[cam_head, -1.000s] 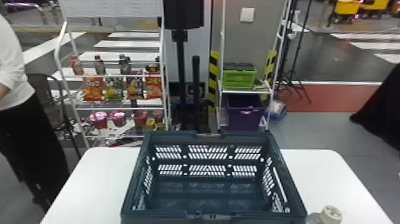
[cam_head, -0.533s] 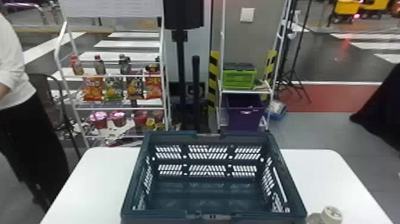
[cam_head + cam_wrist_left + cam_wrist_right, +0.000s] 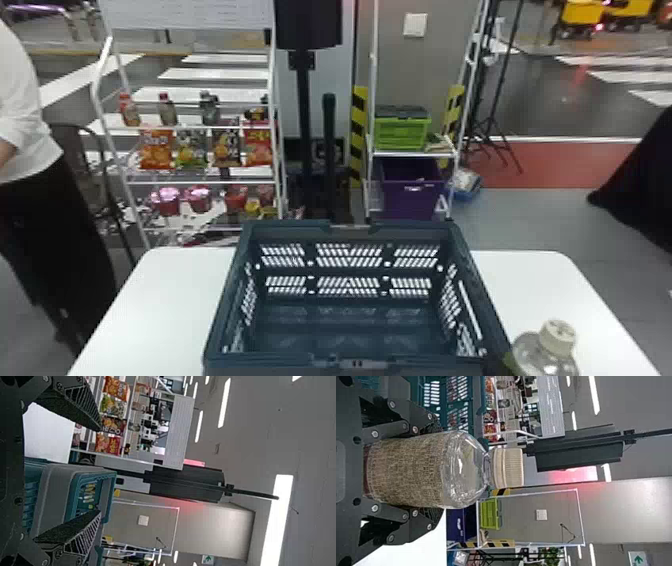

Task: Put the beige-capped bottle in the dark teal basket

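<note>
Here's the clear plastic bottle with a beige cap (image 3: 542,354), upright, gripped by the right gripper (image 3: 437,471), just right of the dark teal plastic basket (image 3: 280,363); the left gripper (image 3: 99,471) hangs open, empty!

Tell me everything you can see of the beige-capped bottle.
The bottle looks like clear plastic, rounded at the shoulder, with a ridged beige cap on. A brownish label with dense small print wraps its body, dark red near the base. It is roughly upright, outside the basket by its near right corner, with the right fingers closed on its sides.
</note>
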Robot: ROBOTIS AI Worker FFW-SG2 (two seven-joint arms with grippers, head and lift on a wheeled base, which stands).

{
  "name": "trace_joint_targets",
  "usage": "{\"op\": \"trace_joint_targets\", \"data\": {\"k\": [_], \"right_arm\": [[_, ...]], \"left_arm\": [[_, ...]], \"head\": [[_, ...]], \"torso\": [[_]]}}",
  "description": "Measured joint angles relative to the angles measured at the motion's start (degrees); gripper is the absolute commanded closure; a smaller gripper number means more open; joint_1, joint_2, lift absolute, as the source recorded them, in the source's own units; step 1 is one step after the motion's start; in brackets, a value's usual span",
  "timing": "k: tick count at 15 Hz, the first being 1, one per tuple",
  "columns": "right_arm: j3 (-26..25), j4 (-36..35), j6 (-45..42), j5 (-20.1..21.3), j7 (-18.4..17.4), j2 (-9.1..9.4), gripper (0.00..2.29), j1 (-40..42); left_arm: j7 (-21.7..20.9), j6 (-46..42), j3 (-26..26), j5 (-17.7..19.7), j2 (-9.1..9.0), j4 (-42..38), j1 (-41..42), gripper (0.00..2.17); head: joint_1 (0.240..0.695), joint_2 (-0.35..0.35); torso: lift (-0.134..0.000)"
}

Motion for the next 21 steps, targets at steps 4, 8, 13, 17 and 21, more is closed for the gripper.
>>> {"op": "trace_joint_targets", "data": {"k": [4, 8, 13, 17, 21], "right_arm": [[0.6, -5.8, 13.9, 0.5, -0.3, 0.08, 2.28, -5.9], [4.1, -8.5, 35.3, 2.4, -1.9, 0.09, 2.28, -16.8], [10.8, -5.8, 60.0, 3.8, -4.4, 0.09, 2.28, -34.4], [14.3, 2.8, 68.8, 1.7, -5.8, 1.38, 2.28, -45.5], [15.0, 12.4, 76.3, -1.2, -6.4, 4.06, 2.28, -53.5]], "left_arm": [[0.0, -0.2, 0.0, 0.0, 0.0, 0.1, 0.1, 0.16], [-0.1, -1.3, 0.2, 0.0, 0.0, 0.4, 0.4, 0.16], [-0.2, -1.4, 0.3, 0.1, 0.07, 0.6, 0.3, 0.16], [-0.2, -1.3, 0.4, 0.3, 0.17, 0.6, 0.1, 0.16], [-0.2, -0.4, 0.4, 0.5, 0.27, 0.7, -0.2, 0.16]], "head": [[0.499, 0.0], [0.499, 0.0], [0.499, 0.0], [0.499, 0.0], [0.499, 0.0]], "torso": [[0.0], [0.0], [0.0], [0.0], [0.0]]}}
